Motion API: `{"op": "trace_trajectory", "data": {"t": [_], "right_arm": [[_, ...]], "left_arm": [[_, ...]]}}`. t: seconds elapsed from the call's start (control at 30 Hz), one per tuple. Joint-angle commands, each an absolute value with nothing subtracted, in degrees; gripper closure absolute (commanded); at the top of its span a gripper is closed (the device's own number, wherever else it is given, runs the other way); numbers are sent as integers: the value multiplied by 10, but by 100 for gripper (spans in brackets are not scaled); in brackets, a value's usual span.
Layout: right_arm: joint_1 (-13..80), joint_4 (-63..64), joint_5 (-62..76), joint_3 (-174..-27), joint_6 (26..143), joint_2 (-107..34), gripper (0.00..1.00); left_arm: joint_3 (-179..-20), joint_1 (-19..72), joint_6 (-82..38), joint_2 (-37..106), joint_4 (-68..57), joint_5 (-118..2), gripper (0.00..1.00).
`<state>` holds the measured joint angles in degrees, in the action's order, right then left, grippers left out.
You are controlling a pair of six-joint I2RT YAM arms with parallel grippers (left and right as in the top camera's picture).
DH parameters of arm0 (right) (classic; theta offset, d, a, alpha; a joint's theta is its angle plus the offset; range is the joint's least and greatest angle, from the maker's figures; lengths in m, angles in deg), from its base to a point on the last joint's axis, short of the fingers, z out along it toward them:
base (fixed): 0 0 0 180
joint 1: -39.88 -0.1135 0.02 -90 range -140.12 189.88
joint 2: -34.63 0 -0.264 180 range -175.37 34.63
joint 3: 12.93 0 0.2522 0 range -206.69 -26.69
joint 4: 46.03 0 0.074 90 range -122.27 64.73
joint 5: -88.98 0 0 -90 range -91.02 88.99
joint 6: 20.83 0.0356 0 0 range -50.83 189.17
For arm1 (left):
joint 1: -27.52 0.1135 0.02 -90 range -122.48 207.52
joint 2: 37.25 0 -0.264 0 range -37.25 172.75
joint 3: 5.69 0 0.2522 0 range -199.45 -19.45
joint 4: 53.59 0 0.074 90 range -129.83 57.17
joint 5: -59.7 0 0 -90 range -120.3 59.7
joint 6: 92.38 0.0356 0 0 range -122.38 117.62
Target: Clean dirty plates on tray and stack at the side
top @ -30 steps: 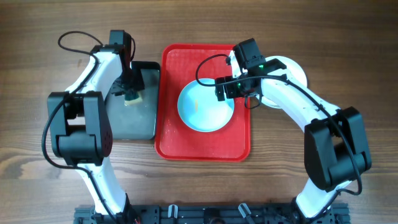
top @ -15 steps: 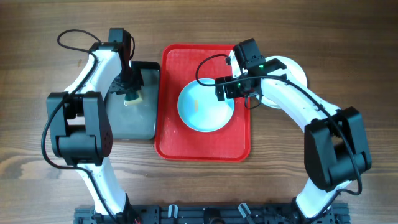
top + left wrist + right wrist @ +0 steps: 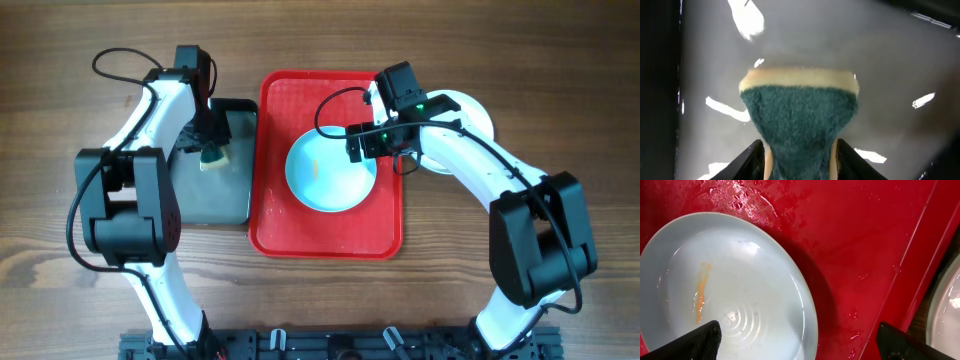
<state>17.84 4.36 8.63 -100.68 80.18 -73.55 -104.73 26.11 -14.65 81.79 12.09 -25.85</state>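
Observation:
A pale blue plate (image 3: 330, 172) with an orange smear lies on the red tray (image 3: 330, 228); it also shows in the right wrist view (image 3: 730, 295). My right gripper (image 3: 380, 143) is open, wide apart above the plate's right rim (image 3: 799, 340), holding nothing. A white plate (image 3: 476, 113) lies on the table right of the tray, mostly under the right arm; its edge shows in the right wrist view (image 3: 946, 315). My left gripper (image 3: 210, 150) is shut on a green and yellow sponge (image 3: 800, 120) over the dark pan (image 3: 210, 190).
The dark grey pan (image 3: 890, 75) stands left of the tray, touching its left rim, its wet floor glinting. Bare wooden table (image 3: 560, 60) lies around. The tray floor (image 3: 855, 240) is wet with droplets.

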Motion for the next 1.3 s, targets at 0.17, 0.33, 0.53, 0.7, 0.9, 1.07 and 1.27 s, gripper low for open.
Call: {"op": "trace_trajectory", "data": {"t": [0.17, 0.33, 0.53, 0.7, 0.9, 1.07, 1.27], "right_arm": [[181, 34, 94, -1019, 798, -721, 0], [181, 36, 95, -1019, 779, -721, 0], [181, 56, 95, -1037, 752, -720, 1], [182, 54, 94, -1037, 752, -720, 2], [193, 57, 96, -1041, 773, -720, 1], [193, 58, 96, -1040, 771, -720, 2], [192, 60, 96, -1039, 785, -720, 25]], "left_arm": [[-1029, 266, -143, 808, 110, -258, 89], [-1040, 267, -143, 807, 124, -258, 96], [-1079, 267, -143, 721, 144, -257, 96], [-1079, 265, -118, 624, 150, -257, 96], [-1079, 242, -115, 534, 170, -217, 96], [-1074, 217, -115, 525, 170, -191, 96], [-1041, 215, -89, 530, 162, -193, 96]]}}
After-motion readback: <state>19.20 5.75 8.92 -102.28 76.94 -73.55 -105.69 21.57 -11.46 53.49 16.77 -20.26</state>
